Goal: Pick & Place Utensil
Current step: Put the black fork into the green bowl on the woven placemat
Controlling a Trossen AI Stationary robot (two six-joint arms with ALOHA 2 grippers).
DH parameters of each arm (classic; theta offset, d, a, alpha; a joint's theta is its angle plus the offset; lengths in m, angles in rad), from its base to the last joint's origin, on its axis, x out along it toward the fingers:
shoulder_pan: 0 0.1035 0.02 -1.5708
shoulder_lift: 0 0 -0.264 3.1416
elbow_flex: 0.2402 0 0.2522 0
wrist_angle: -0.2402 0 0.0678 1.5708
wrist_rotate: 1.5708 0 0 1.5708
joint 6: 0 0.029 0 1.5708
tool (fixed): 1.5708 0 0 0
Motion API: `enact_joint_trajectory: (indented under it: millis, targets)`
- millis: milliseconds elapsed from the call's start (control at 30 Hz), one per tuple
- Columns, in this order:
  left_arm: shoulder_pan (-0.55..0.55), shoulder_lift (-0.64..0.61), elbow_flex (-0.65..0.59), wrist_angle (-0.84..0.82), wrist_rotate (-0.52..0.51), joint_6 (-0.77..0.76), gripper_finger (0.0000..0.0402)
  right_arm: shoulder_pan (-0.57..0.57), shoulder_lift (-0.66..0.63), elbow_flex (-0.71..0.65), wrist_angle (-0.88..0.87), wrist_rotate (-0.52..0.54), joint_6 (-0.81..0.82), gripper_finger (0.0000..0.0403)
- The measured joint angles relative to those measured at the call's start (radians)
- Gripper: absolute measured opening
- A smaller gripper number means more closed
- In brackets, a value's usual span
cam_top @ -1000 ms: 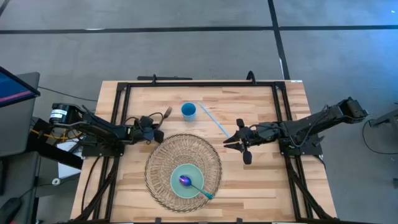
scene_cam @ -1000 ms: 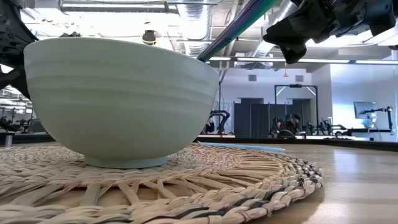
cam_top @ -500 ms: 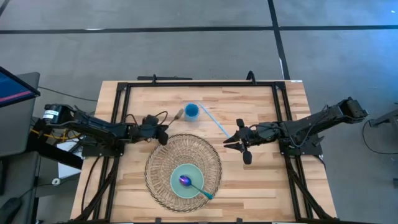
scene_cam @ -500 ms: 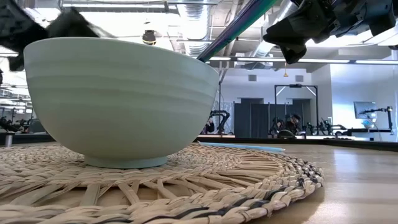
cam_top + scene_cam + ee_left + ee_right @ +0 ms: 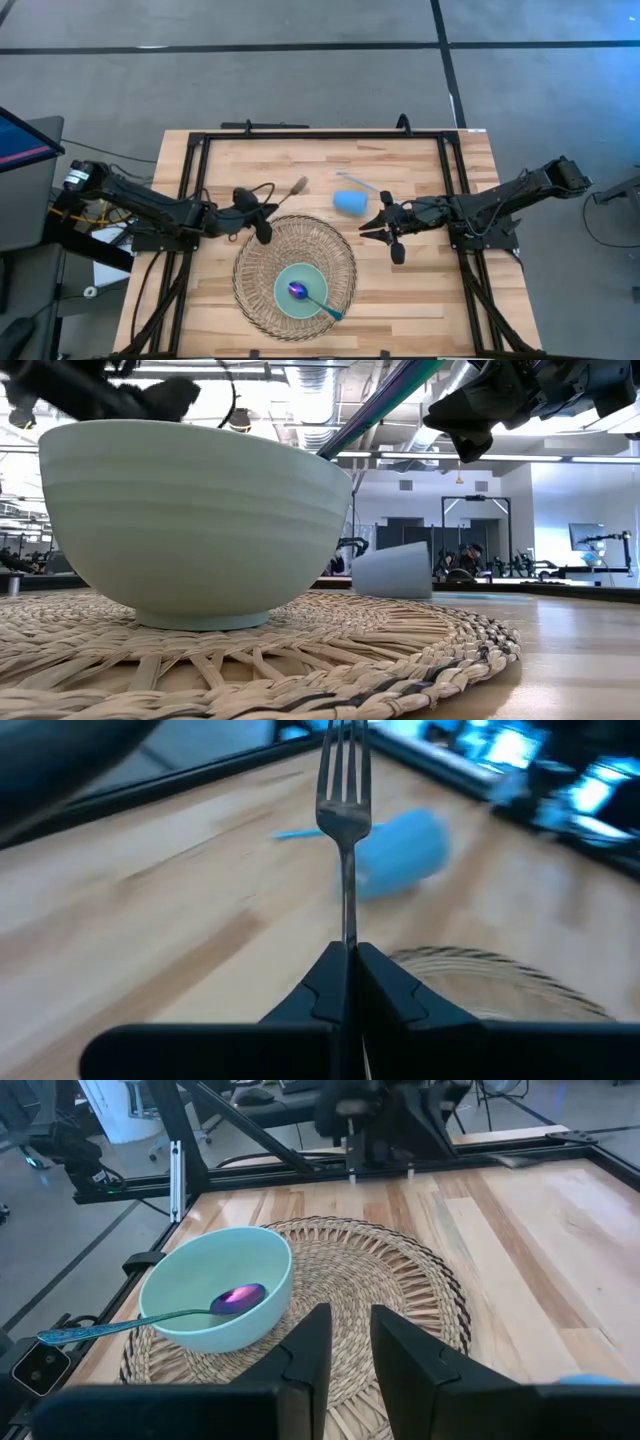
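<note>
one fork (image 5: 344, 815) – left gripper (image 5: 349, 982) clamped, one spoon (image 5: 312, 298)

Fork (image 5: 343, 810): shiny metal. Cup (image 5: 350, 202): smooth matt blue plastic. Bowl (image 5: 190, 520): smooth, pale green, satin glaze. Mat (image 5: 400, 1290): rough woven straw. Surface (image 5: 420, 290): light wood planks, matt. Spoon (image 5: 150, 1316): glossy iridescent metal.

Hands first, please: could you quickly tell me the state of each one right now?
Left hand: closed on the silver metal fork, above the table near the round woven placemat.
Right hand: open, holding nothing.
</note>
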Motion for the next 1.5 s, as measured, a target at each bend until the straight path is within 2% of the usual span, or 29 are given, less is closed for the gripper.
enact_joint_trajectory:
  millis: [267,433,567,733,867,967,1033,1100,1167,1233,1367,1500]
  targets:
    - [-0.147,0.099,0.264,-0.017,0.026,0.249,0.0008,-0.017,0.001,0.0,0.0,0.001,0.0,0.0068]
    - [-0.219,0.242,0.494,-0.227,0.028,0.295,0.0008,-0.02,0.002,0.0,-0.001,0.002,0.0,0.0068]
    - [-0.258,0.358,0.689,-0.533,0.054,0.157,0.0008,-0.019,0.002,0.0,-0.001,0.001,0.0,0.0068]
    - [-0.285,0.465,0.863,-0.901,0.222,-0.161,0.0009,-0.019,0.002,0.0,-0.003,0.001,0.0,0.0068]
    - [-0.324,0.5,0.88,-1.03,0.394,-0.313,0.0009,-0.019,0.002,0.0,-0.003,0.001,0.0,0.0068]
    - [-0.381,0.524,0.88,-1.058,0.509,-0.354,0.0011,-0.019,0.002,0.0,-0.003,0.001,0.0,0.0068]
    - [-0.422,0.54,0.88,-1.056,0.504,-0.356,0.0011,-0.02,0.002,0.0,-0.003,0.001,-0.001,0.0068]
    - [-0.447,0.559,0.88,-1.056,0.436,-0.359,0.0011,-0.02,0.002,0.0,-0.003,0.002,-0.01,0.0068]
    - [-0.448,0.581,0.88,-1.056,0.379,-0.359,0.0012,-0.02,0.002,0.0,0.0,0.002,-0.011,0.0068]
    - [-0.432,0.601,0.88,-1.055,0.367,-0.357,0.0013,-0.025,0.002,0.0,0.0,0.001,-0.011,0.0068]
    - [-0.364,0.638,0.88,-1.053,0.467,-0.356,0.0014,-0.047,0.002,0.0,0.004,0.001,-0.011,0.0068]
    - [-0.295,0.665,0.88,-1.04,0.495,-0.337,0.0018,-0.069,0.002,0.0,0.016,0.001,-0.01,0.0068]
